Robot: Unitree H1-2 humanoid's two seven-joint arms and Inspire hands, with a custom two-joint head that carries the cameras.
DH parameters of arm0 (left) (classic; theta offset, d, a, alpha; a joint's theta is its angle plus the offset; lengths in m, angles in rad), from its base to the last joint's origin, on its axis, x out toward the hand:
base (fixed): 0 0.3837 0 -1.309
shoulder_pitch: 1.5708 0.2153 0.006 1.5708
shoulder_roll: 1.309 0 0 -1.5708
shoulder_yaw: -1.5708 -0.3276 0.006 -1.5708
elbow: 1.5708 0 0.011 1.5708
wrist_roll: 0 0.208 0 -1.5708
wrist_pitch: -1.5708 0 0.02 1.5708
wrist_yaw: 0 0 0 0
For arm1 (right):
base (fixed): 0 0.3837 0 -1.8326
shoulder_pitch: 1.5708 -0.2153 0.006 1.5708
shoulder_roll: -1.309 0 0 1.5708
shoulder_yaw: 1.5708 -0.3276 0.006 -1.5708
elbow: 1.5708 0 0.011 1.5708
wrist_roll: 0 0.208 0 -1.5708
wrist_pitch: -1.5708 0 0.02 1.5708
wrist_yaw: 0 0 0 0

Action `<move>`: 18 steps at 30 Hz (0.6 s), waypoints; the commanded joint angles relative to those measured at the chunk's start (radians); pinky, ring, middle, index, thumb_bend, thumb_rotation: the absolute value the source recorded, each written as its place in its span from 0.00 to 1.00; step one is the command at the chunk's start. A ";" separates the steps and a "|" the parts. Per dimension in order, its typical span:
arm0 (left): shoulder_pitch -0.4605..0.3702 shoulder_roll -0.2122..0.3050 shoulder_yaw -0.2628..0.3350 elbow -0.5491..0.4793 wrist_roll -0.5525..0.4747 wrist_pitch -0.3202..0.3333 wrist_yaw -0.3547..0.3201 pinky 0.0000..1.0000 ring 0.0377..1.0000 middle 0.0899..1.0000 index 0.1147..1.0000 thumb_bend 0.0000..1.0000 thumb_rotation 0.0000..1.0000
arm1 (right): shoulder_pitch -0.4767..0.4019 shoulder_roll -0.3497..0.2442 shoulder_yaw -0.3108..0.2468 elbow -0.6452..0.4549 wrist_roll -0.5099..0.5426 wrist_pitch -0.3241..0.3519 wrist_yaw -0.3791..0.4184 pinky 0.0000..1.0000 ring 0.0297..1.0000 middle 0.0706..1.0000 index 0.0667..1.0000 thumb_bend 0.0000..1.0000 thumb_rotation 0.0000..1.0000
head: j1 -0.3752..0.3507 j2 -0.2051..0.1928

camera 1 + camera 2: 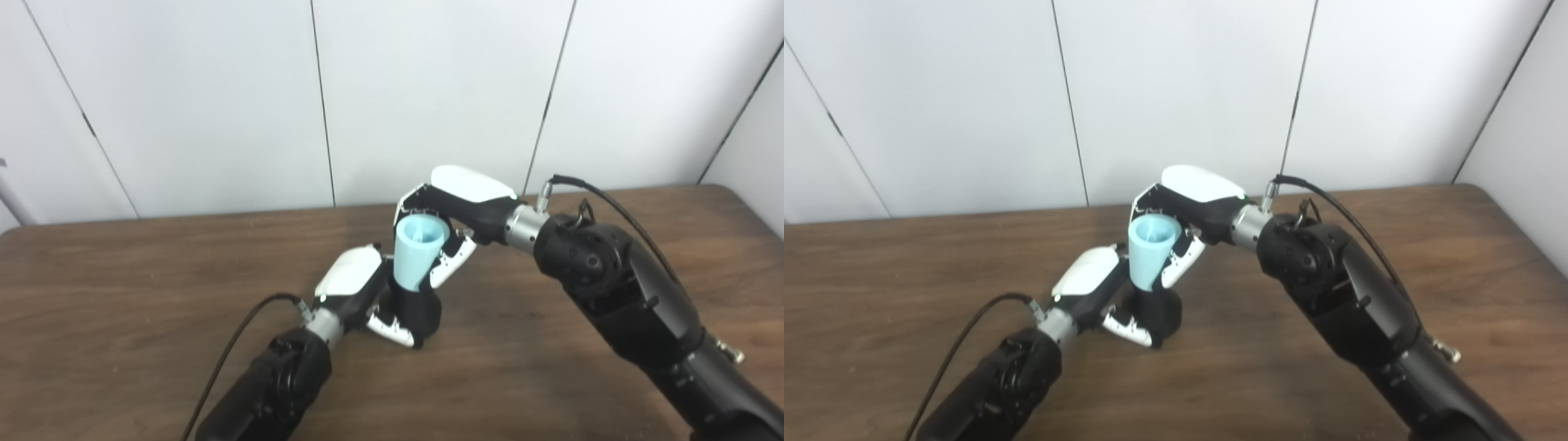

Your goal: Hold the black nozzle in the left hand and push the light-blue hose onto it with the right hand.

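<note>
Hose [416, 254], light-blue, gripped by your right hand [456, 211], seated on black nozzle [416, 312] in your left hand [367, 294]; press home.

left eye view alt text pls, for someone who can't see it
Two robot hands meet over a brown wooden table: the left hand grips a black nozzle standing on the table, while the right hand holds a light-blue hose whose lower end meets the nozzle's top. White wall panels stand behind.
</note>
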 commanded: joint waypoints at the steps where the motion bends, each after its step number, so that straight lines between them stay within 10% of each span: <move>1: 0.061 -0.002 -0.062 0.053 0.025 0.048 -0.129 1.00 0.59 0.43 0.43 0.53 0.00 | -0.023 -0.027 0.035 0.004 -0.002 -0.046 0.062 0.30 0.37 0.39 0.49 0.52 0.00 | -0.001 0.001; 18: 0.068 0.009 -0.049 0.036 0.020 0.056 -0.143 1.00 0.60 0.44 0.42 0.53 0.00 | 0.049 -0.005 0.024 0.027 0.001 -0.024 0.002 0.32 0.37 0.42 0.49 0.52 0.00 | -0.002 0.005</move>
